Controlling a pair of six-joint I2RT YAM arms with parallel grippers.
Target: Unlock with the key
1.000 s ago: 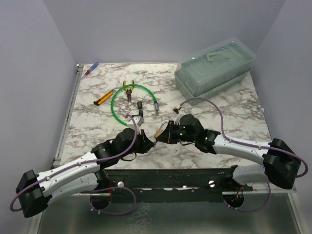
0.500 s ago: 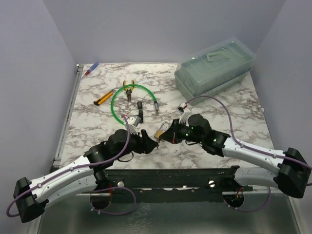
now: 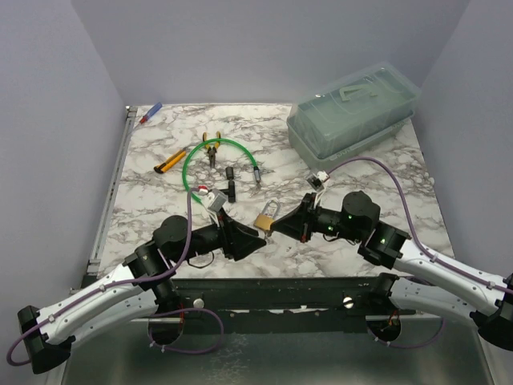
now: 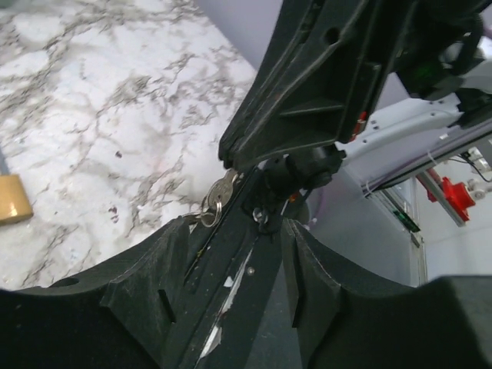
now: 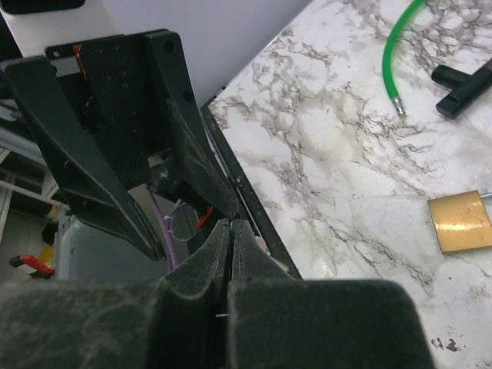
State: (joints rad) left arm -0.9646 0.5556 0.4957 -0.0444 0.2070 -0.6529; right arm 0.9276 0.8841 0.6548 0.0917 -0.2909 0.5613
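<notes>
**Key** (image 4: pixel 221 192): a tiny flat silver piece with a thin wire ring (image 4: pixel 207 217) through its head. It is far smaller than the brass padlock (image 3: pixel 264 217), which lies on the marble table (image 3: pixel 144 200).

**Container**: 1 clear plastic box (image 3: pixel 337 144) stands well behind the padlock and to its right, lid on. Its walls are misty, so the contents cannot be made out.

**Key and grippers**: the key is just in front of the padlock, on the side nearer the arm bases, raised off the table.
- The right gripper (image 5: pixel 229 224) has its 2 fingers pressed together. In the left wrist view the key sticks out from their tip, with head and ring hanging free.
- The left gripper (image 4: pixel 238 227) faces it from the padlock's front left with its 2 fingers apart. The key sits just beyond their tips, the ring close to 1 of them.

**Other**: a green cable (image 3: pixel 191 160) forms a loop behind the padlock, to its left.
</notes>
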